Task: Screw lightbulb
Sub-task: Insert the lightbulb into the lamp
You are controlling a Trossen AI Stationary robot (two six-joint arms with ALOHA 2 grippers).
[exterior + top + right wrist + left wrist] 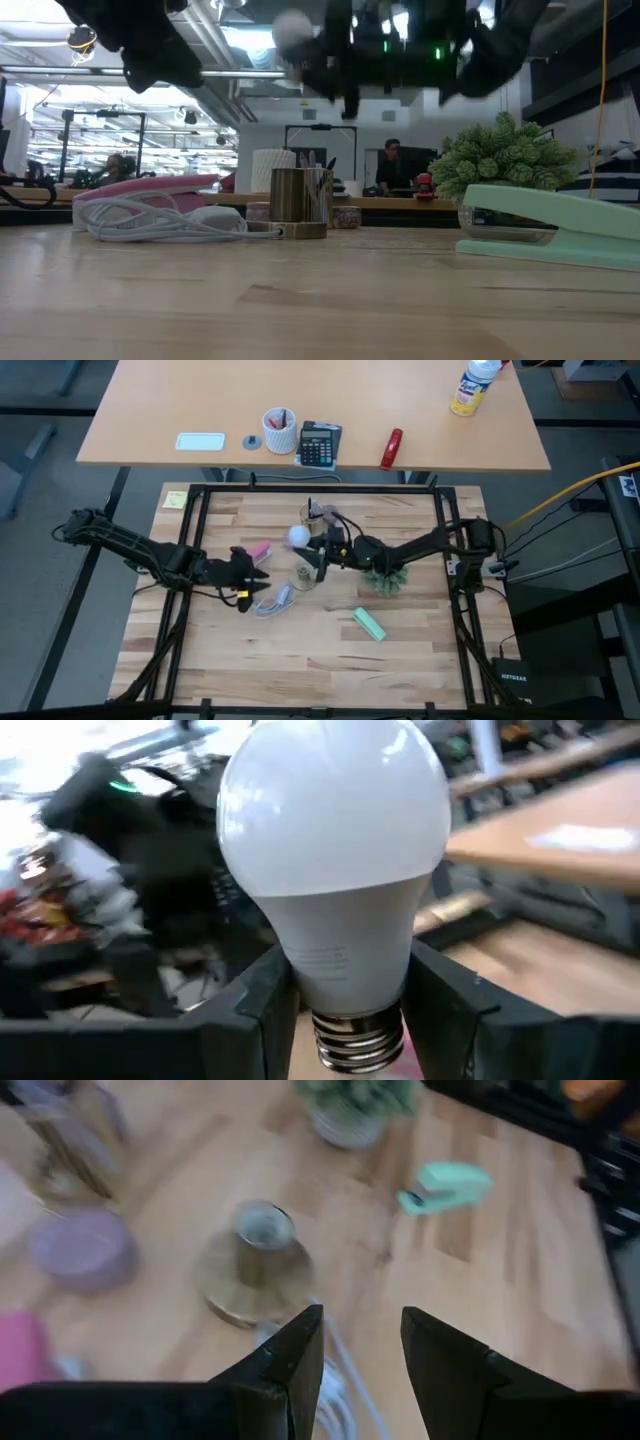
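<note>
Holding the lightbulb [333,870] well above the table, your right gripper [345,995] has its fingers closed on the bulb's white neck just above the grey screw threads; in the high view the lightbulb [298,537] sits over the middle of the wooden table [320,650], just beside the tan socket disc [303,575]. Your left gripper [362,1350] hovers near that socket [255,1265], jaws partly open and holding nothing, with a white cable [272,601] under it and a pink object [259,551] beside it. Open room: the near half of the table is mostly bare, apart from the mint-green stapler [369,624]. A potted green plant [386,579] stands under the right arm. A metal cup [301,195] behind the socket holds pens; on the far desk a white cup [279,430] also holds pens.
</note>
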